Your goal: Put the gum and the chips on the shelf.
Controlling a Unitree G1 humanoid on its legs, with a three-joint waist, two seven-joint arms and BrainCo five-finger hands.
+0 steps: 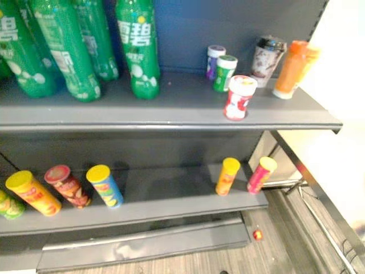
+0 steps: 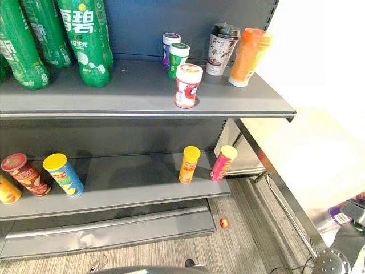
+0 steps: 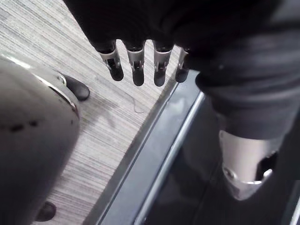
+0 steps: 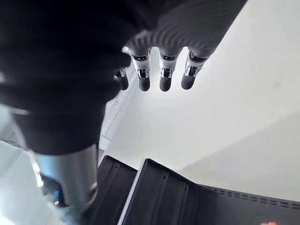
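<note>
ok so as far as I can tell this one's not wrapped up yet. Using the red-and-white gum jar (image 1: pixel 239 97) as the reference: it stands upright right at the front edge of the upper shelf (image 1: pixel 171 108), with a green gum jar (image 1: pixel 225 73) and a purple one (image 1: pixel 214 61) just behind it. Behind it to the right there's a lidded drink cup (image 1: pixel 267 60) and an orange bottle (image 1: pixel 292 68), and well off to its left a row of green soda bottles (image 1: pixel 138 45).

Chips are one level below the jar on the lower shelf (image 1: pixel 171 197). An orange can (image 1: pixel 227 177) and a pink can (image 1: pixel 261 174) sit almost straight under it, close together but not touching. Far down-left of it are a blue can (image 1: pixel 105 185), a red can (image 1: pixel 67 185) and a yellow can (image 1: pixel 32 192).

Left hand (image 3: pixel 137 65) hangs low over the floor by the shelf's base with fingers (image 3: pixel 160 63) straight and released, nothing in them. Right hand (image 4: pixel 165 70) is the same, fingers (image 4: pixel 191 70) loose and empty against a pale wall.

So the gum looks placed but a purple chips can is still on the table, and nothing's left in either hand. One oddity is a small red thing (image 1: pixel 258 234) on the floor below the jar; can't tell what it is
</note>
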